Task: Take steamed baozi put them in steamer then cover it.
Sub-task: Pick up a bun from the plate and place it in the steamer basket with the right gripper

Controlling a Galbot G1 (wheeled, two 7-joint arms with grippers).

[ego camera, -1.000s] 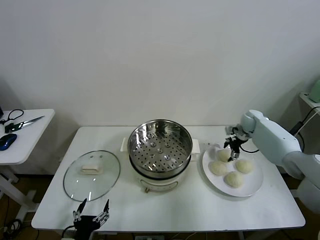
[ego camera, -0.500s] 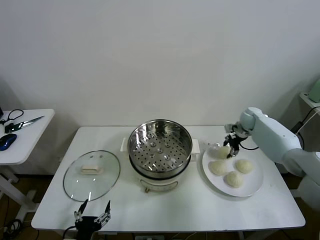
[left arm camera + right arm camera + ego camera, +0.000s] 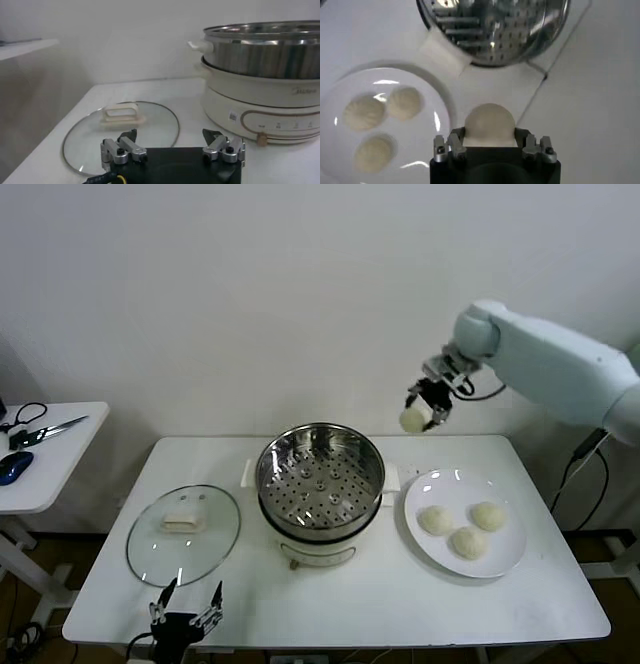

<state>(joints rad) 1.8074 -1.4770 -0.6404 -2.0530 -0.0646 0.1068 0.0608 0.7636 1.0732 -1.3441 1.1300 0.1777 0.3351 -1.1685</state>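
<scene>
**One bun aloft, three on the plate, steamer uncovered**

The right gripper (image 3: 424, 410) hangs in the air with its fingers clenched on a steamed baozi (image 3: 413, 420), a round pale bun with no long axis to speak of; in the right wrist view its dome (image 3: 489, 122) bulges out between the two fingers, pointing away from the wrist and down toward the table. Below and to the left of this pincer stands the steamer (image 3: 320, 469), upright, its shiny basket open to the top and its perforated floor bare. Below and to the right of the pincer lies a white plate (image 3: 508, 559) with three more buns (image 3: 468, 541) grouped close together, domes up. Nothing lies between the held bun and the steamer's mouth.

The cover (image 3: 184, 533) lies flat on the white table (image 3: 400, 604), well to the left of the steamer, its oblong cream handle (image 3: 181, 523) running roughly side to side. Just in front of it, at the table's near edge, the left gripper (image 3: 184, 606) waits with its fingers spread apart and nothing in them.

In the left wrist view the cooker base carries a faint grey brand mark (image 3: 302, 91), which seems to read "Midea", and a small white label (image 3: 233, 116) too fine to read.

On a side table beyond the cover lie scissors (image 3: 48, 429) and a dark blue mouse-like object (image 3: 15, 466).
</scene>
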